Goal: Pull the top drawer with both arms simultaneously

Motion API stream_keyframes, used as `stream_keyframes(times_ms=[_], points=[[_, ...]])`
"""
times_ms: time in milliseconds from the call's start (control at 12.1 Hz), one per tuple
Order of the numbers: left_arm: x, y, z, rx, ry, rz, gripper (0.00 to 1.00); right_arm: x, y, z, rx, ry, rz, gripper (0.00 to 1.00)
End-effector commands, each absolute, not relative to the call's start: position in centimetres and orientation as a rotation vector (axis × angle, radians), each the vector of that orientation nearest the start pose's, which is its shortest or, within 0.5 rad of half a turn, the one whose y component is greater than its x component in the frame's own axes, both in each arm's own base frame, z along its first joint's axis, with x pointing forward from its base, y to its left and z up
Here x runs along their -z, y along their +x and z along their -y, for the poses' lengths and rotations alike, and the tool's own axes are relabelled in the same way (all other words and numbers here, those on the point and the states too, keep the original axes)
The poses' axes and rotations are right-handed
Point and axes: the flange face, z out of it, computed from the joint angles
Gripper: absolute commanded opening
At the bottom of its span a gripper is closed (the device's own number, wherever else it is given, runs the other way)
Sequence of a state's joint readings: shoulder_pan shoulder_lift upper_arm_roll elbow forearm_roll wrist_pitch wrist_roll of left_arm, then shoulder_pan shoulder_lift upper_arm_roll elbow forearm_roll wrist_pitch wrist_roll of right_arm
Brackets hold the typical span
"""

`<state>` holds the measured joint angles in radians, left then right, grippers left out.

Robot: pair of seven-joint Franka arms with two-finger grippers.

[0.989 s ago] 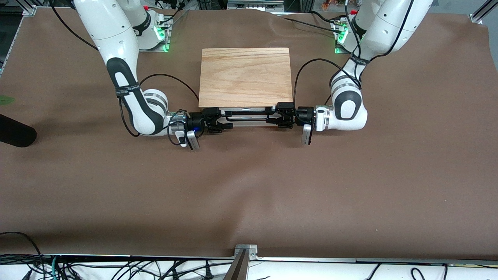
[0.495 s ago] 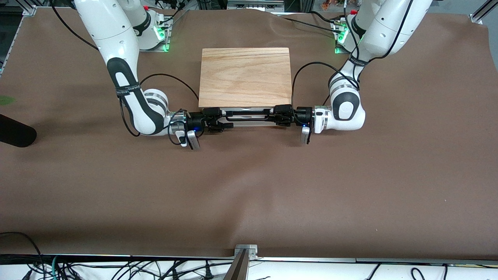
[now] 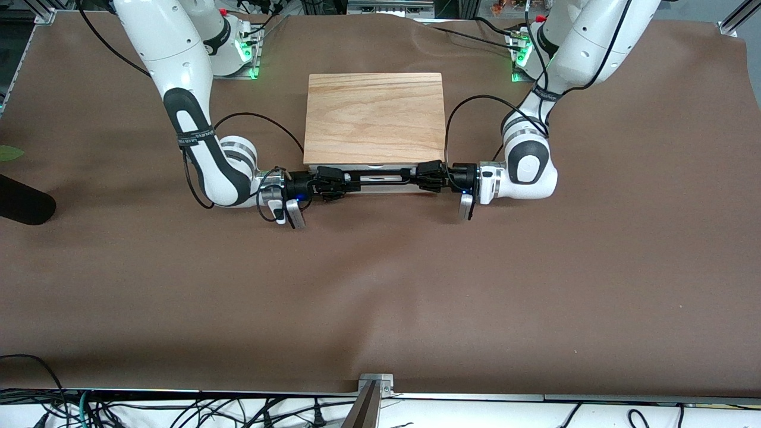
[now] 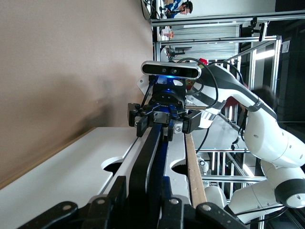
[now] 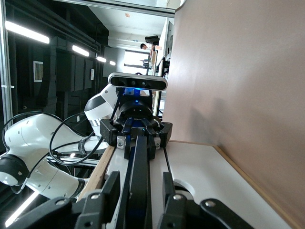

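Drawer [image 3: 380, 168] at frame centre, under the oak top [image 3: 376, 117], barely out. Handle [image 3: 383, 173] running crosswise, arm to arm. Right gripper [image 3: 346, 185] closing on one end, left gripper [image 3: 421, 177] clamped on the other, pointing inward at each other. Pull direction judged square to the bar, toward the frame's lower edge.

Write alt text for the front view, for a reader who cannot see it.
Two white robot arms meet at a cabinet's black handle: the right gripper is closing on one end, the left gripper is shut on the other. The top drawer is barely out from under the oak top board, on a brown table.
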<state>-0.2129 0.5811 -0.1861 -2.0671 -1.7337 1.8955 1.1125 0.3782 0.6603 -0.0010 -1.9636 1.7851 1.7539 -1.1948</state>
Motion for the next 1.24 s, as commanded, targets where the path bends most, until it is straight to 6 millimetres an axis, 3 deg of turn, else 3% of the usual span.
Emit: stream_keyframes(times_ms=[0, 165, 412, 577, 742, 1154], points=[[-14.7, 46.5, 30.5, 0.098, 1.682, 0.096, 0.08, -16.0, 50.5, -30.0, 0.035, -1.614, 0.191, 0.34], [-14.7, 46.5, 30.5, 0.100, 1.680, 0.096, 0.00, -16.1, 50.4, -30.1, 0.035, -1.612, 0.199, 0.34], [-14.9, 46.5, 30.5, 0.138, 1.681, 0.060, 0.00, -15.8, 49.8, -30.3, 0.020, -1.612, 0.204, 0.34], [-16.1, 47.1, 30.6, 0.172, 1.681, 0.024, 0.00, -15.9, 49.8, -30.5, 0.021, -1.610, 0.210, 0.19], [-16.5, 47.6, 30.4, 0.160, 1.677, 0.025, 0.00, -16.0, 49.9, -30.5, 0.020, -1.608, 0.210, 0.12], [-16.7, 47.6, 30.4, 0.146, 1.677, 0.042, 0.00, -16.4, 50.3, -30.5, 0.026, -1.603, 0.211, 0.12]])
